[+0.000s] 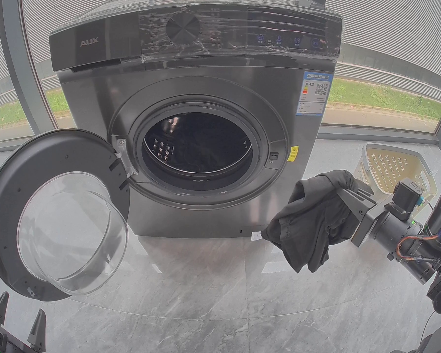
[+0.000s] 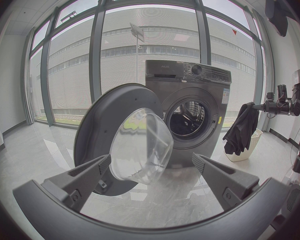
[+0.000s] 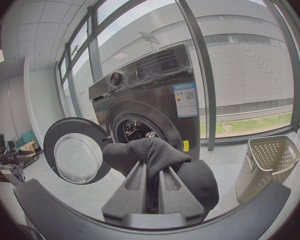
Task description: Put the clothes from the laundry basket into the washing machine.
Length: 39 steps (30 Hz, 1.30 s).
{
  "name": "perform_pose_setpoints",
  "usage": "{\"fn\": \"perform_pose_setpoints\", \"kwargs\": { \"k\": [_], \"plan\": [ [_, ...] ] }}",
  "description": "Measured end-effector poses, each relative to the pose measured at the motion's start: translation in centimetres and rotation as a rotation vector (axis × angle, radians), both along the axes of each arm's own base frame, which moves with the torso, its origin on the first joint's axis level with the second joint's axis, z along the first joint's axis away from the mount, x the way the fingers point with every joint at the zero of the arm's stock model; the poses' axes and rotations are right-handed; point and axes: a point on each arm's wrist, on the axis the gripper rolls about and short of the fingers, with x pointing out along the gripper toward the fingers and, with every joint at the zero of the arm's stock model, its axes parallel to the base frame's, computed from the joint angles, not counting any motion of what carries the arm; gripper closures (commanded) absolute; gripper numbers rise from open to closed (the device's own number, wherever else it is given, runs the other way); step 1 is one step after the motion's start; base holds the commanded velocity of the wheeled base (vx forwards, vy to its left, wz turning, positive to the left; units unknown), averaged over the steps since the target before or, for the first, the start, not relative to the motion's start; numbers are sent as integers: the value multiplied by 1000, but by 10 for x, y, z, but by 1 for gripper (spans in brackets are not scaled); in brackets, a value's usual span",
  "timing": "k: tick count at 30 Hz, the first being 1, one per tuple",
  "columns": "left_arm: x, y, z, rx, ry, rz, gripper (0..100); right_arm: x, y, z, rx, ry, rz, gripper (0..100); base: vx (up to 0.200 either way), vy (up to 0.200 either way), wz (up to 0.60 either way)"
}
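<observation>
- Dark grey cloth garment (image 1: 311,219) hangs clamped between the closed fingers of the right gripper (image 3: 152,170).
- Left gripper (image 2: 150,158): fingers spread, empty.
- Best released only deep inside the open grey metal washing machine (image 1: 93,99).

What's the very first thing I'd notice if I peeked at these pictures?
Probably the big grey washing machine in the middle, with its round door standing wide open on the robot's left. Next, the dark garment dangling from the right gripper, which is shut on it, near the cream laundry basket on the floor to the machine's right.
</observation>
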Motion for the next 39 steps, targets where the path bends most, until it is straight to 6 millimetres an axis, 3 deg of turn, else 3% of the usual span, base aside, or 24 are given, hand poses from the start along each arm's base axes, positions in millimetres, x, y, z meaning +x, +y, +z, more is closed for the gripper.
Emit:
{"fn": "perform_pose_setpoints", "kwargs": {
  "k": [24,30,39],
  "plan": [
    [0,0,0,1,1,0,0,0,1,-4,-7,16,3,100,0,0,0],
    [0,0,0,3,1,0,0,1,1,-4,-8,17,2,100,0,200,0],
    [0,0,0,4,1,0,0,1,1,-4,-8,17,4,100,0,0,0]
  ]
}}
